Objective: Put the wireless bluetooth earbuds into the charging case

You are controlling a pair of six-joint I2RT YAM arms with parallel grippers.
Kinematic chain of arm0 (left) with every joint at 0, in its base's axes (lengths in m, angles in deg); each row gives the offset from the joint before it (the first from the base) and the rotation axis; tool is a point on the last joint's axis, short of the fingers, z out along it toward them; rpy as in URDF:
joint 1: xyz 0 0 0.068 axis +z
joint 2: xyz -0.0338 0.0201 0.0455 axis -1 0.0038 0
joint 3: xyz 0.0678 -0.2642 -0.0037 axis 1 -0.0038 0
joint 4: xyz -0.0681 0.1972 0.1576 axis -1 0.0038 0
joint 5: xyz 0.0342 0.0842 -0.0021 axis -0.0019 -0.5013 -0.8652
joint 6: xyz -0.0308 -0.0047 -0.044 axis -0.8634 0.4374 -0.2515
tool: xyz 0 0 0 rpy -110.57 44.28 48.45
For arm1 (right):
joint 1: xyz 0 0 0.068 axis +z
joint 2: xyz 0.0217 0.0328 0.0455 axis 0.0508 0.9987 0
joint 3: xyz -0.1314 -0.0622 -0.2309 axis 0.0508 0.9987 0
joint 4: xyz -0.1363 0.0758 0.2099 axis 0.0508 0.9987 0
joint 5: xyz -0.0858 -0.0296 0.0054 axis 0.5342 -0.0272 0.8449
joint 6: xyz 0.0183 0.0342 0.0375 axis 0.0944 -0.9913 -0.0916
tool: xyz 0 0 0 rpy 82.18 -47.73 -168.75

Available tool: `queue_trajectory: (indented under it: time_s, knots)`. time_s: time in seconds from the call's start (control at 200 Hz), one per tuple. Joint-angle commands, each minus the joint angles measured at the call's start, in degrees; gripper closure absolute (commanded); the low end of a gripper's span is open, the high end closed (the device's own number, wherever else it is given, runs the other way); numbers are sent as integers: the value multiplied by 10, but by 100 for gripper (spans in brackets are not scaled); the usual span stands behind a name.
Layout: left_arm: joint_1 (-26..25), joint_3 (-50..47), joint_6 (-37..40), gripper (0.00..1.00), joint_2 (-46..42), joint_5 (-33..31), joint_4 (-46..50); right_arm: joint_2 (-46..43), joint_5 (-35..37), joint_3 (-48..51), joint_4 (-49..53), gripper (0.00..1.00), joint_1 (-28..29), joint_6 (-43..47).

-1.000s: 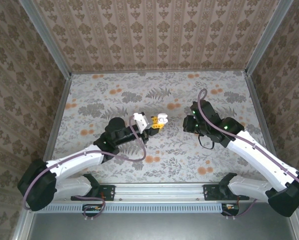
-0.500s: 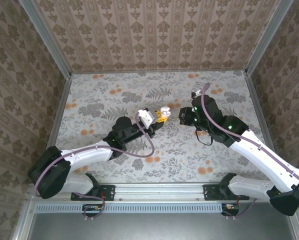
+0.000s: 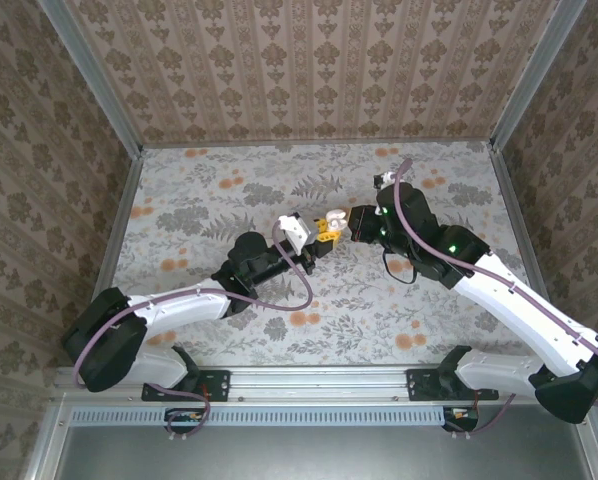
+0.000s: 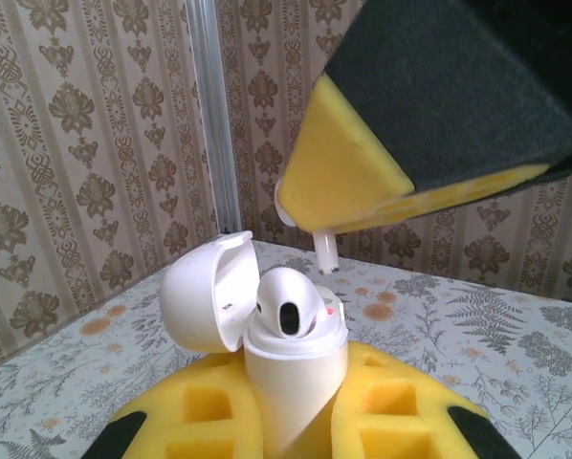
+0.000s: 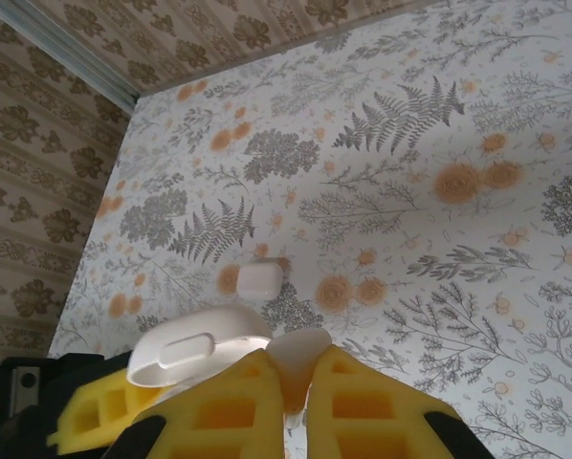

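My left gripper [image 4: 293,413] is shut on the white charging case [image 4: 297,378], holding it upright with its lid [image 4: 202,293] swung open. One white earbud [image 4: 288,304] sits in the case. My right gripper [image 5: 300,375] is shut on a second earbud [image 5: 301,352]. In the left wrist view its stem [image 4: 326,251] pokes down from the right gripper's yellow pads [image 4: 348,177], just above and behind the case mouth and apart from it. From the top the left gripper [image 3: 317,238] and right gripper [image 3: 355,226] almost meet over the case [image 3: 331,219]. The open lid [image 5: 200,346] lies left of the held earbud.
Another closed white case [image 5: 260,281] lies on the floral table [image 5: 477,239] beyond the grippers. Patterned walls and a metal corner post [image 4: 209,115] enclose the workspace.
The right gripper has swung left and a little forward with its earbud until it hangs over the case. The left arm has pushed the case slightly right and forward.
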Motion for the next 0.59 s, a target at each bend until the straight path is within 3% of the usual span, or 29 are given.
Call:
queue_trajectory:
  time_s: [0.0, 0.59]
  knots:
    - [-4, 15, -19, 100, 6, 5, -32, -2, 17, -18, -13, 91, 6, 14]
    - [-6, 10, -29, 100, 0, -4, -46, 15, -6, -17, -31, 90, 24, 39]
